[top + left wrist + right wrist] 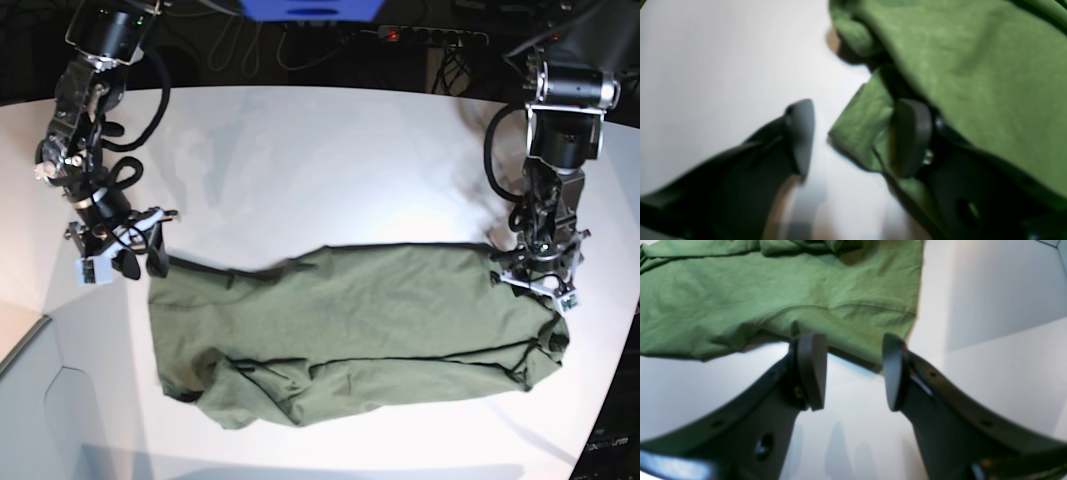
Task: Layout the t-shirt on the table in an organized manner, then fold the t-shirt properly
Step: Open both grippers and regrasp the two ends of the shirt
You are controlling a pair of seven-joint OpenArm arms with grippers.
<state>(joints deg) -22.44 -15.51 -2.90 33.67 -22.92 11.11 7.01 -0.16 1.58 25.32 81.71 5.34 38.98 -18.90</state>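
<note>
Handling the t-shirt means handling soft, limp, wrinkly cloth — it lies stretched sideways across the table toward 6 o'clock. Take its two end hems: your right gripper stands parted at the 9 o'clock hem, your left gripper parted with a fold between its jaws at 3 o'clock. Bare tabletop toward 12 o'clock gives room — the near edge is close.

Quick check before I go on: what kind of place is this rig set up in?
Probably a robotics lab or test bench, not a home. A bare white table holds just one green t-shirt, two arms are mounted at its far corners, and cables and a power strip run behind it.
</note>
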